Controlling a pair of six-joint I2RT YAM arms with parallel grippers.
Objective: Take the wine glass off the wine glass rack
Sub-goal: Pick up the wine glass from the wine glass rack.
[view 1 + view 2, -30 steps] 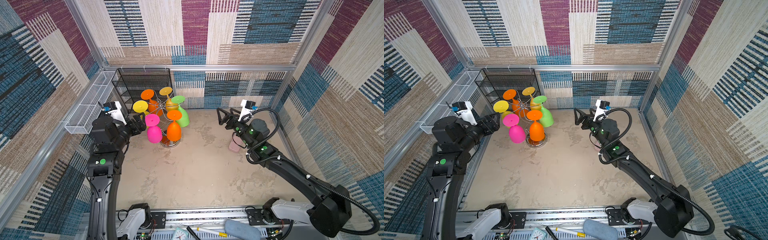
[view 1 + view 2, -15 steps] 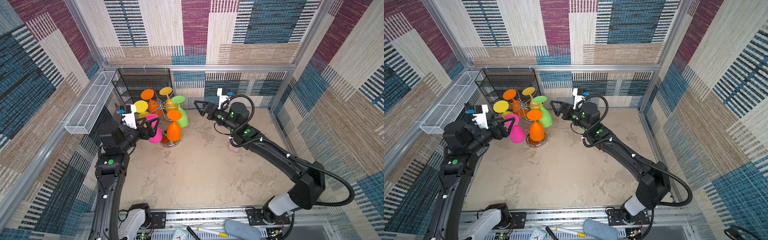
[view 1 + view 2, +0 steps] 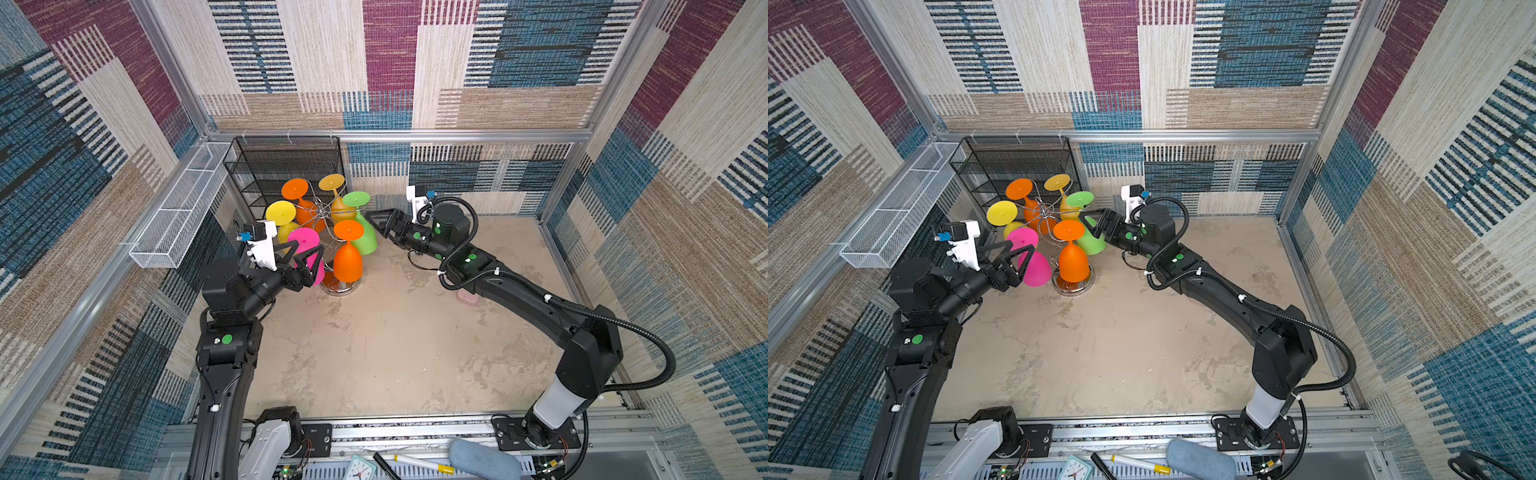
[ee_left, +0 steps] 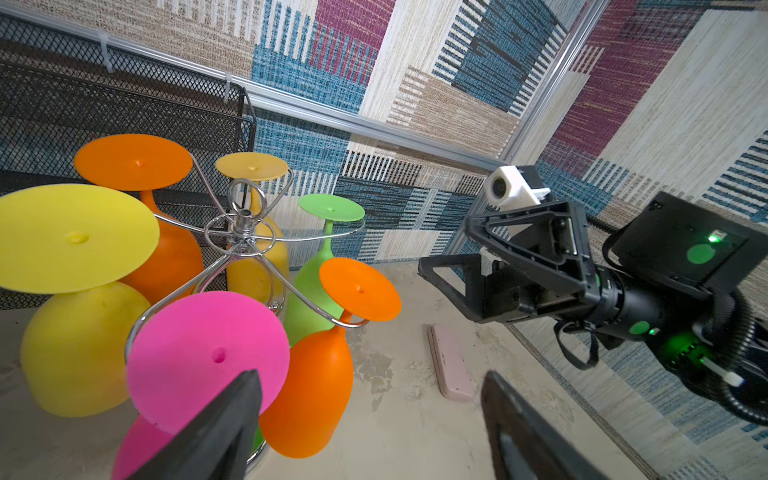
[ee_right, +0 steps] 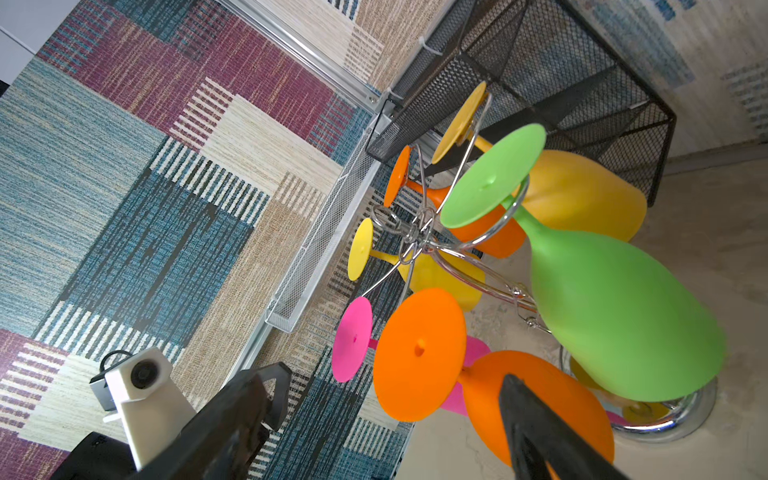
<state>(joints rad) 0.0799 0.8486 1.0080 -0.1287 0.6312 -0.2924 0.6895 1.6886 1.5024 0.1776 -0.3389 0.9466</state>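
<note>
Occlusion first: rack (image 3: 343,289) stem mostly screened by bowls; only the hub, wire arms and part of the mirrored base show. Pink glass (image 3: 303,240) bowl sits partly behind left gripper (image 3: 304,254) fingers in both top views. Pink block (image 3: 467,297) on the floor is nearly hidden under the right arm from above, whole in the left wrist view. Clock (image 3: 360,468) is cut by the bottom edge. Whether right gripper (image 3: 380,225) touches green glass (image 3: 365,241): cannot tell.

Count: one rack, far left of the floor, just in front of the black shelf (image 3: 286,166). One white basket (image 3: 178,220) on the left wall. Six glasses hang on the rack, feet up: pink, green, yellow glass (image 3: 281,212), amber glass (image 3: 331,181), front orange glass (image 3: 348,262), back orange glass (image 3: 295,189). None is off yet.

Left gripper: jaws wide apart, empty; pink foot just beside one finger, not pinched. Right gripper: jaws spread wide, nothing held; its wrist view looks past them at the front orange glass.

Change: a second ago the right gripper was well to the right of the rack; now it is just beside the green glass. Left arm sat further back toward the left wall; its gripper is now closer in at the pink glass. Glasses unmoved.
</note>
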